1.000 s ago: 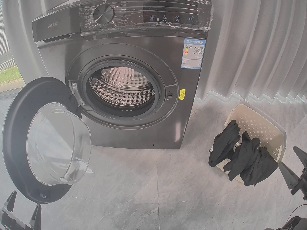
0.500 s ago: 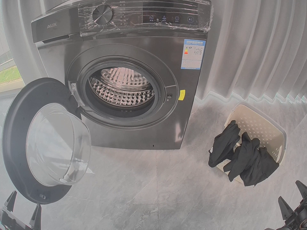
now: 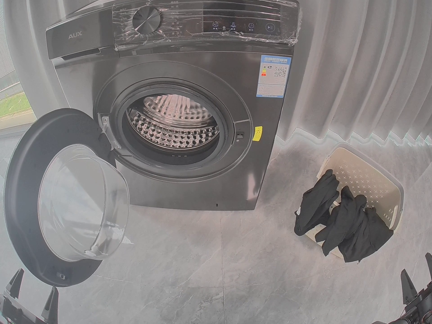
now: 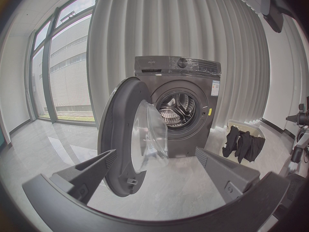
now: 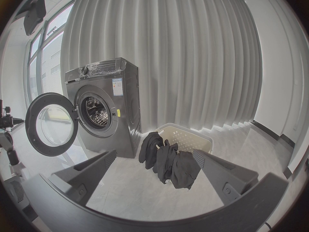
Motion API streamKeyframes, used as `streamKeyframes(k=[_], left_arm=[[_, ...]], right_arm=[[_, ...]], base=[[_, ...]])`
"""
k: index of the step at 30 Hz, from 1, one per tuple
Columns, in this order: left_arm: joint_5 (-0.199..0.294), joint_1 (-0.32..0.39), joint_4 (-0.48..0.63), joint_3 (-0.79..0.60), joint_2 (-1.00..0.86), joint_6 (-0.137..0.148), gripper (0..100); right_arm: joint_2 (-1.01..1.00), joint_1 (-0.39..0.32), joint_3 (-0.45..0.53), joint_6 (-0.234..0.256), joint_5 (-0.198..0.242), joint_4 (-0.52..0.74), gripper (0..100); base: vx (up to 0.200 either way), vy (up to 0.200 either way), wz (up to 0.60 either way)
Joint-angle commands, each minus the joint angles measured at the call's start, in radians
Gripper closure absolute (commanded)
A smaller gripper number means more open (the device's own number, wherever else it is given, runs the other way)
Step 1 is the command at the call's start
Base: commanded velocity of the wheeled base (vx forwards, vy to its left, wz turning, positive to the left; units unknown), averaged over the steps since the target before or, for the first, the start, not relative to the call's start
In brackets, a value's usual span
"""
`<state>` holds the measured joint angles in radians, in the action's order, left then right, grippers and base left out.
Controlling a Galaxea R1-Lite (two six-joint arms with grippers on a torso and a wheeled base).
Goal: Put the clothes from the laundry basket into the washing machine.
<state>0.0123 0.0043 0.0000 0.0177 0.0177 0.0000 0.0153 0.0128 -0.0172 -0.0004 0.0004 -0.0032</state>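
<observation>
One thing has moved in the last second: the right gripper has dropped away from the near corner of the laundry basket and now sits low at five o'clock in the head view, well apart from the black clothes. Its fingers are spread and it holds nothing. The slight sideways shift of the whole scene is the camera's, not the things'. The left gripper has kept its place at seven o'clock, also spread wide and empty, just below the open door. For the task this reads as a retreat rather than an approach: no garment has been picked up, and I judge the loading not yet begun. By count there is one washing machine with one door swung out toward eight o'clock and one bare drum. One basket stands on the floor at four o'clock of the machine. The dark bundle draped over its near rim has three hanging lobes — whether that means three garments or fewer I cannot tell.
</observation>
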Motion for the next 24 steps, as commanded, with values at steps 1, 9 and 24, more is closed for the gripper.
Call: streamKeyframes(k=[1,9,24], left_arm=[[0.000,0.000,0.000,-0.018,-0.018,0.000,0],[0.000,0.000,0.000,-0.018,-0.018,-0.002,0],[0.000,0.000,0.000,-0.018,-0.018,-0.002,0]], right_arm=[[-0.009,0.001,0.017,-0.001,0.003,-0.001,0],[-0.009,0.000,0.017,-0.003,0.003,-0.001,0],[-0.009,0.000,0.017,-0.003,0.003,-0.001,0]], base=[[0.000,-0.200,0.00],[0.000,0.000,0.00],[0.000,-0.080,0.00]])
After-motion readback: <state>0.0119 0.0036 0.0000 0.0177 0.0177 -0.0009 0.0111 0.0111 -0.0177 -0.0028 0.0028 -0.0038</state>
